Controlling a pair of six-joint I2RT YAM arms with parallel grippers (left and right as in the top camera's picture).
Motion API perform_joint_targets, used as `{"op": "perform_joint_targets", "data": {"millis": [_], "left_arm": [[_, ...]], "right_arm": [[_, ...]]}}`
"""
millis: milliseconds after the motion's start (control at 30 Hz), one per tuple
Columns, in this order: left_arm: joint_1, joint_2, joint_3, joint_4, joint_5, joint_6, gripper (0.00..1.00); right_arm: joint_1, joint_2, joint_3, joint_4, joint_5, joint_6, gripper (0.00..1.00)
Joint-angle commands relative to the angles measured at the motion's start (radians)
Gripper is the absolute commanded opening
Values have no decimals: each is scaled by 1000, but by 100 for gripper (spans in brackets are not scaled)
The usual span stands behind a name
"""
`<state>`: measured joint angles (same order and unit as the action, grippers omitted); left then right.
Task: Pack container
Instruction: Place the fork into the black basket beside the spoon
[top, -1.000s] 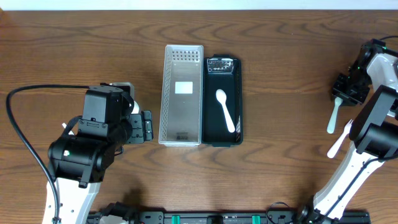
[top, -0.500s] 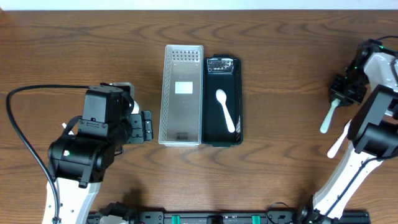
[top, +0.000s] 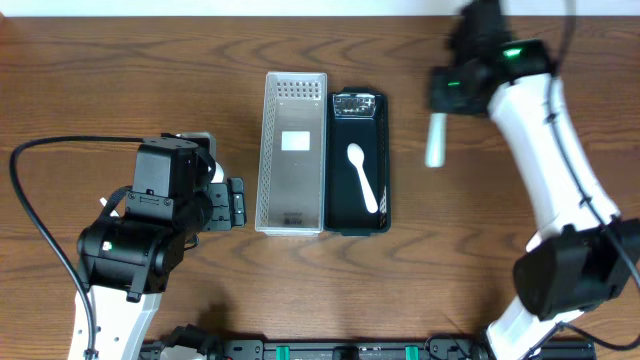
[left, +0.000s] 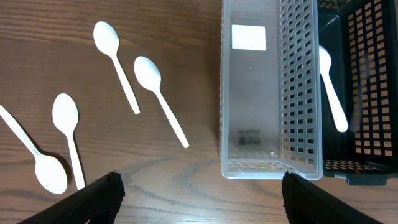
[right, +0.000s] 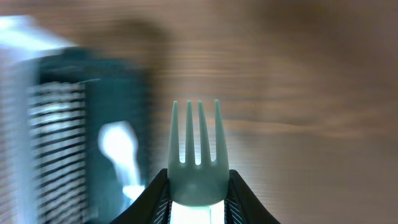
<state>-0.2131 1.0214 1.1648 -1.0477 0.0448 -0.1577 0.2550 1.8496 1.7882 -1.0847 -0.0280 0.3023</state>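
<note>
- The right gripper (right: 198, 191) has its jaws pinching the white fork (top: 435, 142) by the neck, with the tines pointing away from the wrist camera. From above, the fork hangs to the right of the clear basket (top: 293, 150). It is over bare worktop (top: 450, 250) and not yet above either bin.
- Only the neck below the tines sits between the jaws, so we think the fork could swing or slip out during a quick sweep. It would then land on the worktop to the right of the clear basket.
- The black basket (top: 357, 215) stands against the clear basket's right side and already holds a spoon (top: 356, 155), while the clear basket looks empty. We cannot tell which bin the fork belongs in. A release too early on the way over would drop it in with the spoon.
- Both bins have perforated walls, so a low or tilted approach could catch the tines on a rim and shove the clear basket.
- The left gripper (left: 200, 183) has its jaws spread wide with nothing between them. It sits just left of the clear basket's near end.
- Loose spoons (left: 147, 71) lie on the worktop further left of the clear basket. If both arms reach for the bins at once, we think they could meet above them.
- A white label (left: 249, 37) lies on the clear basket's floor and looks blank to us.
- A faint moulded mark near that basket's near end is too small to read.
- A shiny patch at the black basket's far end is also illegible.
</note>
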Motion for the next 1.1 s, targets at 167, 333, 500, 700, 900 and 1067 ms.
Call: {"op": "perform_joint_targets", "data": {"millis": [167, 333, 500, 700, 900, 1067], "left_arm": [[2, 3, 10, -3, -8, 3, 84], [2, 3, 10, -3, -9, 3, 84], [2, 3, 10, -3, -9, 3, 84], [2, 3, 10, -3, -8, 3, 84], [2, 3, 10, -3, -8, 3, 84], [2, 3, 10, -6, -8, 3, 84]], "right_arm": [[234, 149, -8, 50, 6, 113, 19], [291, 274, -8, 60, 6, 112, 19], [304, 305, -8, 77, 28, 111, 25], [285, 283, 24, 69, 29, 79, 65], [201, 177, 209, -101, 163, 90, 64], [19, 44, 265, -196, 155, 192, 66]]}}
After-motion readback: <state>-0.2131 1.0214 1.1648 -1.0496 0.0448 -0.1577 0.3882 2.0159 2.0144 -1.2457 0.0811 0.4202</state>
